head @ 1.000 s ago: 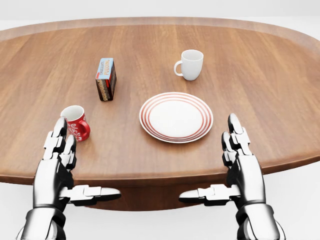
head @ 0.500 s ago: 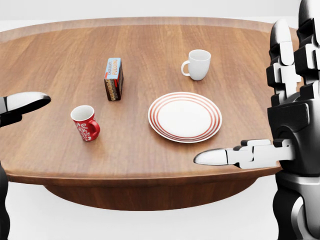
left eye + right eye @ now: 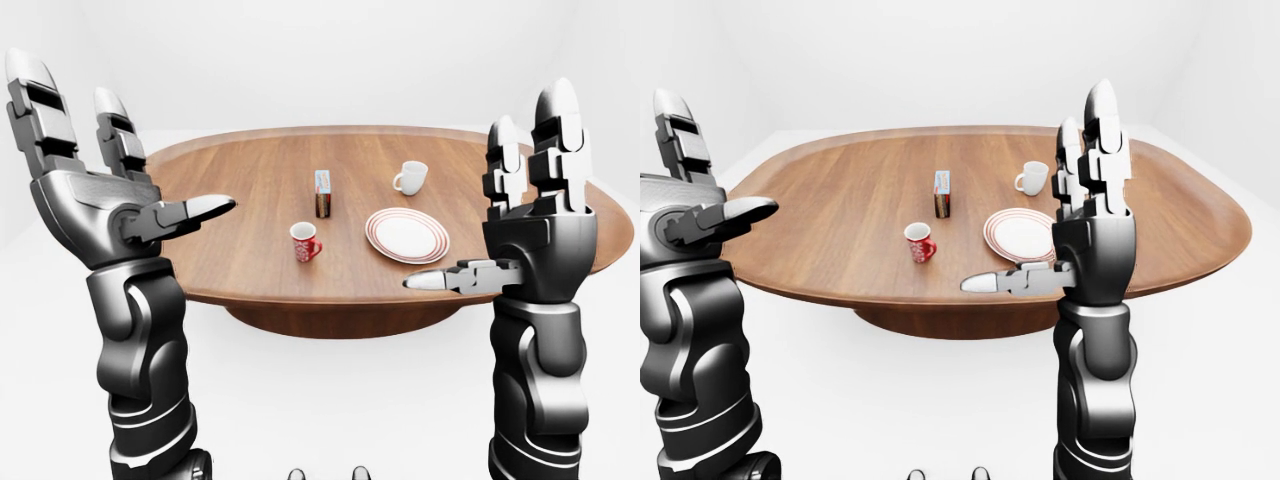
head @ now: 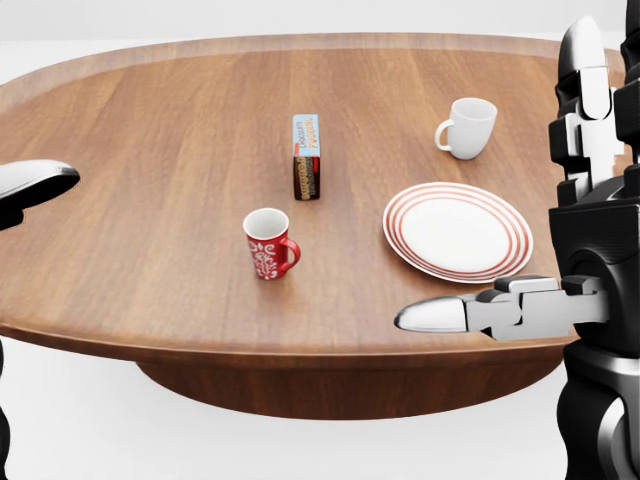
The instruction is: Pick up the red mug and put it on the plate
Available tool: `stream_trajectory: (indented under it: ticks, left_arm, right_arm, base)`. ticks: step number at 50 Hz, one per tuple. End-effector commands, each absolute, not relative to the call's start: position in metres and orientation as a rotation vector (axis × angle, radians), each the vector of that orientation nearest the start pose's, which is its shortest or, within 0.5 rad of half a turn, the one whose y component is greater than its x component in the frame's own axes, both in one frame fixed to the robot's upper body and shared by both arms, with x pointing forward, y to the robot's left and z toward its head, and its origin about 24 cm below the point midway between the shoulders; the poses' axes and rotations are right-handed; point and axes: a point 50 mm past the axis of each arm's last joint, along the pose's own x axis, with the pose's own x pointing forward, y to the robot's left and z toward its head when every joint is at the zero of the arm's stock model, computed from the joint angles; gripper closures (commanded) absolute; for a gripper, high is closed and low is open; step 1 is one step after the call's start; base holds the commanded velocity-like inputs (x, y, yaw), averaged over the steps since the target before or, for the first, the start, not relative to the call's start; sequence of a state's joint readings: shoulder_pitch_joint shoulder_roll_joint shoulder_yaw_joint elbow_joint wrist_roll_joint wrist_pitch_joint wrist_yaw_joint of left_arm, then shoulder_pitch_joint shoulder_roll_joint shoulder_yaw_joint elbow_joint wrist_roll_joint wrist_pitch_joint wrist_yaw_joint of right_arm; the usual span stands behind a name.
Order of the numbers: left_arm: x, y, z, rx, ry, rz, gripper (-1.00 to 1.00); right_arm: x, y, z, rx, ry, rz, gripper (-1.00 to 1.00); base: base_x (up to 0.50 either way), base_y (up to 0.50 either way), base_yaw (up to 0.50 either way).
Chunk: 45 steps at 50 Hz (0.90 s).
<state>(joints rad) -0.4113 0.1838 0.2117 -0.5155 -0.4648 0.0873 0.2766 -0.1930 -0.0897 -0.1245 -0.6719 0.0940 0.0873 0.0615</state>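
- A wooden oval table (image 4: 150,150) fills the head view, with four things standing on it, all apart from one another.
- The red mug (image 4: 269,243) stands upright near the middle of the view, its handle turned toward the view's right. It sits a little in from the table's near edge, so nothing holds it yet.
- The plate (image 4: 458,231), white with red rings, lies flat to the mug's right with bare wood between them. It is empty, so the mug is likely to sit there without crowding.
- A small upright box (image 4: 306,156) stands just above the mug in the view; a white mug (image 4: 468,128) stands above the plate.
- The left hand (image 3: 95,190) is raised off the table at the left-eye view's left, fingers spread and holding nothing.
- The right hand (image 3: 535,225) is raised at the right, fingers upright, thumb out sideways, also empty.
- Both hands hang clear of the table's near edge, probably readying a reach.
- The wood around the mug's left and lower sides is free, giving room to approach; the box crowds only its upper side.
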Motion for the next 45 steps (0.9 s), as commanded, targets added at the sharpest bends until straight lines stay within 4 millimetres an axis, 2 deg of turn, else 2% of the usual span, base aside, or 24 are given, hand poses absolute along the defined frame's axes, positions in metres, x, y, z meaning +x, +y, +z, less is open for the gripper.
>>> stream_trajectory:
  ticks: [1, 6, 16, 18, 45]
  left_arm:
    - [0.2511, 0.1945, 0.2521, -0.367, -0.802, 0.127, -1.0]
    - [0.2522, 0.1952, 0.251, -0.362, -0.797, 0.13, -1.0]
    - [0.2522, 0.1952, 0.2502, -0.362, -0.793, 0.13, -1.0]
    - [0.2512, 0.1953, 0.2511, -0.364, -0.798, 0.128, -1.0]
    - [0.2514, 0.1953, 0.2496, -0.364, -0.792, 0.129, -1.0]
  right_arm:
    - [0.2208, -0.1635, 0.226, -0.041, -0.783, 0.051, -1.0]
    - [0.2213, -0.1638, 0.2253, -0.045, -0.779, 0.044, -1.0]
    - [0.2222, -0.1626, 0.2204, -0.051, -0.755, 0.057, -1.0]
    - [0.2179, -0.1613, 0.2241, -0.045, -0.778, 0.078, -1.0]
    - [0.2188, -0.1603, 0.2245, -0.028, -0.78, 0.085, -1.0]
  base:
    - [0.0, 0.5, 0.0]
    - [0.0, 0.48, 0.0]
    - [0.0, 0.0, 0.0]
    - [0.46, 0.0, 0.0]
    - [0.5, 0.0, 0.0]
